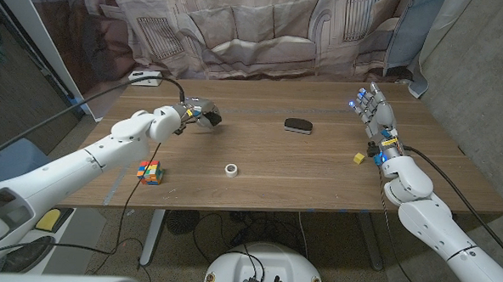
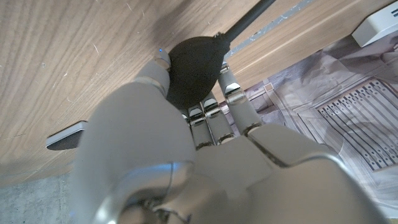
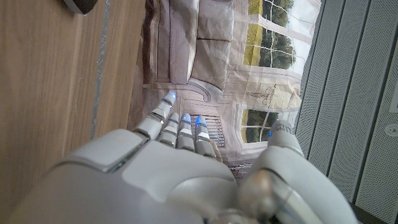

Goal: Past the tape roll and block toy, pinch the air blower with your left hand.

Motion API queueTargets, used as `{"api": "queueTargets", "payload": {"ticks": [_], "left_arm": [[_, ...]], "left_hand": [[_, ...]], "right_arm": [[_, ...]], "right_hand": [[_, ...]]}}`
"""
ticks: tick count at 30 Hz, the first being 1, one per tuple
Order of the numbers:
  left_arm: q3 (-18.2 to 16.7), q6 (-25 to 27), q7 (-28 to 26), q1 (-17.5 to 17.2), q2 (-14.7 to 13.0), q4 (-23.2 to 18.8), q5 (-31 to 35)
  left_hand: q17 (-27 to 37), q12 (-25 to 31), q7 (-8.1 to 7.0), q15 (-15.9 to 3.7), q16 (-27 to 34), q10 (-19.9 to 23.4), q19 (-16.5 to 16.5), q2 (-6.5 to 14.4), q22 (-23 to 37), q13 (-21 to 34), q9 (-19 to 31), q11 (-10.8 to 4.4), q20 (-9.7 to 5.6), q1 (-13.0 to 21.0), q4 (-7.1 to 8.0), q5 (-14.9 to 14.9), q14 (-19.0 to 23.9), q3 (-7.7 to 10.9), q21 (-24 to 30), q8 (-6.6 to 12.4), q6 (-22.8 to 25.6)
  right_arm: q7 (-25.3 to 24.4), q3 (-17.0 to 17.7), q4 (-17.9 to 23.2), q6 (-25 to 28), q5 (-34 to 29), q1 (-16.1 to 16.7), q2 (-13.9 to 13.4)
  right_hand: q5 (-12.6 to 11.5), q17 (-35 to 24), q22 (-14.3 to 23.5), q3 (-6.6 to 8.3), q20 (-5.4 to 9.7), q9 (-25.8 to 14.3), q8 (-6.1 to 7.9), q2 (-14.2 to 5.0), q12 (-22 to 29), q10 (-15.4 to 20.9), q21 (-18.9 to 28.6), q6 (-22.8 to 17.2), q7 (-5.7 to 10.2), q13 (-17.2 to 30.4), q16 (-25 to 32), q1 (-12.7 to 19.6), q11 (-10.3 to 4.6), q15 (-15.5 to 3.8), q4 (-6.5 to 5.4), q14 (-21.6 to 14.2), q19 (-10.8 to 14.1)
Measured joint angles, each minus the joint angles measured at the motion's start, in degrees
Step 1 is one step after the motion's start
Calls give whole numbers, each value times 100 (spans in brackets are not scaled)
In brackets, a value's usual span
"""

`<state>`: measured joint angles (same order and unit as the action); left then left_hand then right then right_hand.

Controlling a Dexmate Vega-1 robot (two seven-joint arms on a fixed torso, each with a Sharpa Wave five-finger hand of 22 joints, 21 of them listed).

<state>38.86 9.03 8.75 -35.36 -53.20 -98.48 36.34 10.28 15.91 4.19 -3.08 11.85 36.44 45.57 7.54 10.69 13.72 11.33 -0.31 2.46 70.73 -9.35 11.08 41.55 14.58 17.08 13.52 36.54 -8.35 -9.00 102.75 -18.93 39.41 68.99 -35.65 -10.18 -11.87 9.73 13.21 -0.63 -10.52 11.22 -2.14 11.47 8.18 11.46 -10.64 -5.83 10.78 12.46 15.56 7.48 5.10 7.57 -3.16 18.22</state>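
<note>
The black air blower point(image 1: 211, 118) is held just over the back left of the wooden table point(image 1: 266, 188). My left hand point(image 1: 190, 114) pinches it. In the left wrist view the round bulb of the air blower point(image 2: 193, 67) sits between the thumb and the other fingers point(image 2: 229, 84), with its thin nozzle pointing away from the hand. The white tape roll point(image 1: 231, 169) lies near the table's middle front. The colourful block toy point(image 1: 151, 172) stands at the front left, beside my left forearm. My right hand point(image 1: 373, 111) is raised at the right side, fingers spread, holding nothing; the right hand point(image 3: 186, 174) is also seen from behind.
A flat black oval object point(image 1: 299, 124) lies at the back middle; the same object point(image 2: 67, 135) appears beyond my left hand. A small yellow block point(image 1: 359, 158) sits by my right wrist. A white power strip point(image 1: 145, 77) is at the back left corner.
</note>
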Motion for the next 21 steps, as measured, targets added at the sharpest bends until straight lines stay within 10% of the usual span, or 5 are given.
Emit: {"api": "queueTargets", "payload": {"ticks": [21], "left_arm": [[-261,48,143,-76,-134,-483,252]], "left_hand": [[-1,-26,0,1,-43,0,-33,-30,12,-1,0,0,-31,29,-7,0,-1,72,0,-46,-1]], "right_arm": [[30,37,42,-37,37,52,-8]], "right_hand": [[0,0,0,0,0,0,0,0,0,0,0,0,0,0,0,0,0,-13,0,-13,0]]}}
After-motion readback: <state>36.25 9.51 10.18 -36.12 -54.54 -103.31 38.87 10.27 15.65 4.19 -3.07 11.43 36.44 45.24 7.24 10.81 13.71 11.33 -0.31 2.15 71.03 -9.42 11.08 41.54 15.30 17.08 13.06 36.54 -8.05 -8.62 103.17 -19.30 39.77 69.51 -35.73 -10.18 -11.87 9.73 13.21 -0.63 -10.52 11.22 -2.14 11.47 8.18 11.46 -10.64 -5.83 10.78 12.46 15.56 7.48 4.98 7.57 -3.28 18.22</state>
